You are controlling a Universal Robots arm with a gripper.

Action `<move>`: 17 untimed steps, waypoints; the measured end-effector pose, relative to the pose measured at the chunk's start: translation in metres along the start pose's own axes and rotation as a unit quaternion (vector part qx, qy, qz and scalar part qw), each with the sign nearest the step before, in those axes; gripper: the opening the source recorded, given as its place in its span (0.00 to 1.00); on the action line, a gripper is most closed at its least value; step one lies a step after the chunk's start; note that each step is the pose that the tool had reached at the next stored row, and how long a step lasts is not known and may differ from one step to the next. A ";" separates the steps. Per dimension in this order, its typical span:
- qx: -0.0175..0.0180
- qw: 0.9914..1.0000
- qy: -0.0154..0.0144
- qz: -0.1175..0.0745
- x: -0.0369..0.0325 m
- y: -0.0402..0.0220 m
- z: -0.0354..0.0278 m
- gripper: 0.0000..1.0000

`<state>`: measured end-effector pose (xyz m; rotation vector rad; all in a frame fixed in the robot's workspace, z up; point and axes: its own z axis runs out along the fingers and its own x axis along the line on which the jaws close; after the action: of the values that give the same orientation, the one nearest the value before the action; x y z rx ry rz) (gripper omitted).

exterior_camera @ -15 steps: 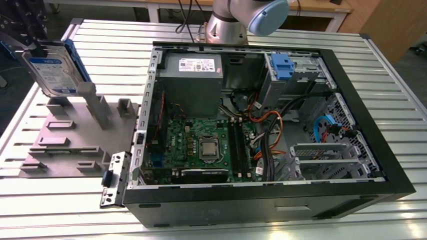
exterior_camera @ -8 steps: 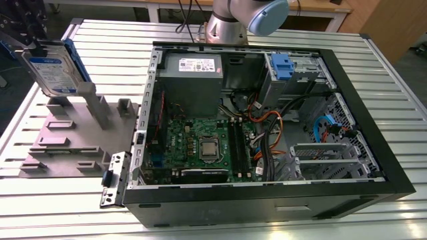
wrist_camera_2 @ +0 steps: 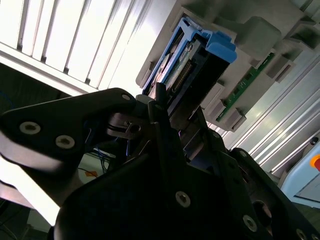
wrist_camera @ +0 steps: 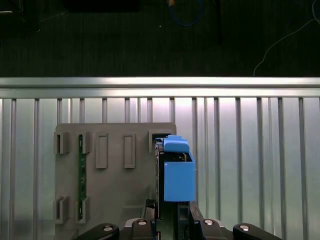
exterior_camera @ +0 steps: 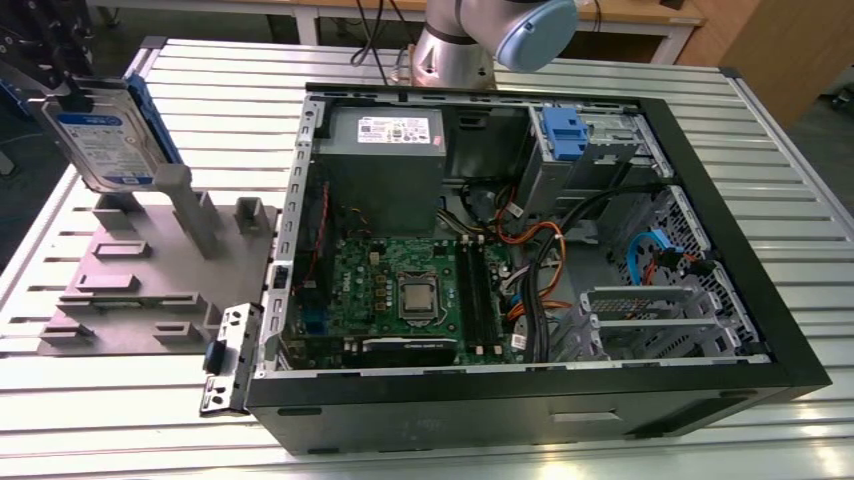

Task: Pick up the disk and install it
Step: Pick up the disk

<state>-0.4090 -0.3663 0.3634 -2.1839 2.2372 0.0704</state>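
The disk [exterior_camera: 104,140] is a silver hard drive with a white-and-blue label and blue side rails. It stands on edge, slightly tilted, at the exterior view's far left, over the grey fixture plate [exterior_camera: 134,270]. My gripper [exterior_camera: 64,98] is shut on its upper end there. In the first wrist view the disk [wrist_camera: 178,177] shows edge-on, its blue rail towards the camera, between my fingers [wrist_camera: 172,215]. The second wrist view shows the disk [wrist_camera_2: 192,60] just beyond the dark fingers [wrist_camera_2: 165,115]. Whether the disk still touches its holder I cannot tell.
An open computer case [exterior_camera: 787,340] lies on the slatted metal table [exterior_camera: 747,440], with a grey power-supply box [exterior_camera: 387,135], a motherboard [exterior_camera: 400,290] and a drive bay with a blue latch [exterior_camera: 565,135]. A green memory stick [wrist_camera: 80,170] sits in the fixture plate. The arm's base [exterior_camera: 461,45] stands behind the case.
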 end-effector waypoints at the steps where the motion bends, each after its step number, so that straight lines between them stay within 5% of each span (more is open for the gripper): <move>1: 0.000 1.000 0.000 0.000 0.0000 0.0000 -0.0003 0.35; 17: 0.000 1.000 0.000 0.000 -0.0001 0.0001 -0.0035 0.35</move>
<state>-0.4090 -0.3663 0.3670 -2.1840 2.2373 0.0705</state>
